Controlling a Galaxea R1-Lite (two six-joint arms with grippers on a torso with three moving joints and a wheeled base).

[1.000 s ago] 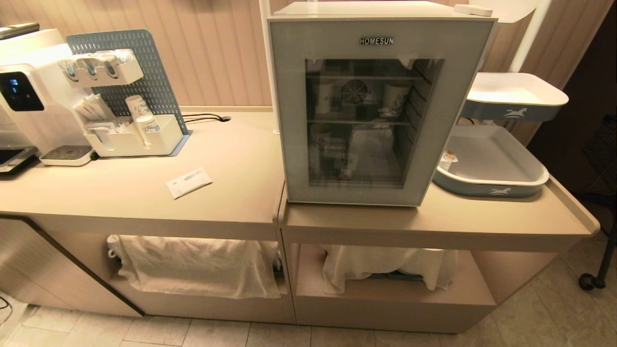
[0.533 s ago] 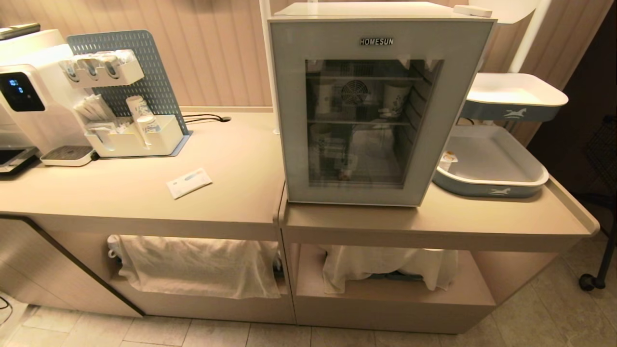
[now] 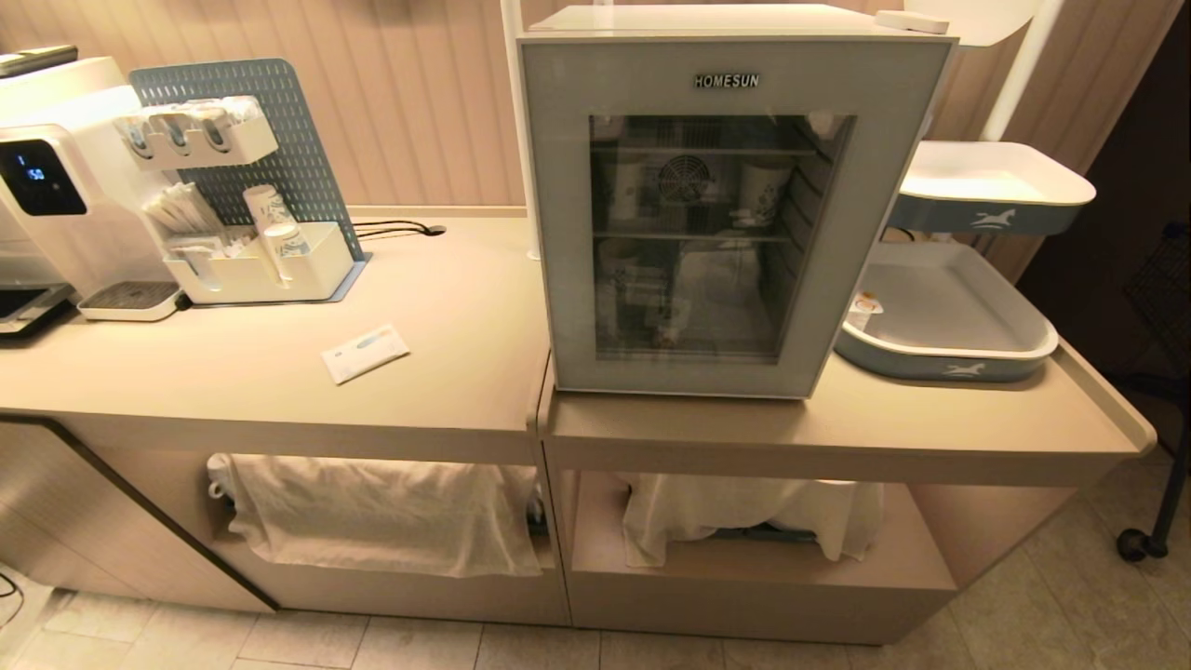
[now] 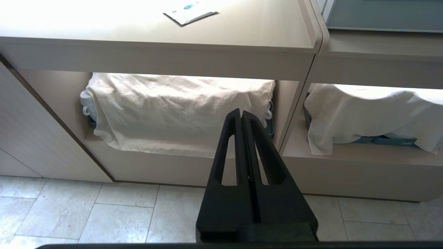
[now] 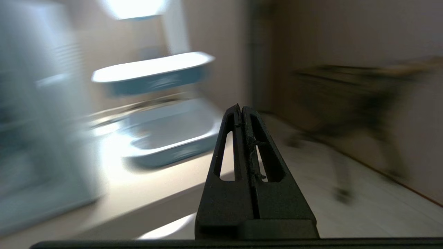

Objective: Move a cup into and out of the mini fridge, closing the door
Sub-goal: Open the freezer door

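The white mini fridge stands on the counter with its grey-blue glass door shut. The small white cup with a printed lid sits in the left corner of the lower blue-and-white tray, right of the fridge. Neither arm shows in the head view. My left gripper is shut and empty, held low in front of the cabinet's towel-covered shelf. My right gripper is shut and empty, off the counter's right end, pointing towards the blurred lower tray.
A coffee machine and a pegboard organiser with paper cups stand at the left. A white packet lies on the counter. An upper tray hangs over the lower one. Towels drape the shelves below. A wheeled cart stands at right.
The head view is unchanged: fridge door shut, cup still in the tray. The right wrist view is smeared by motion.
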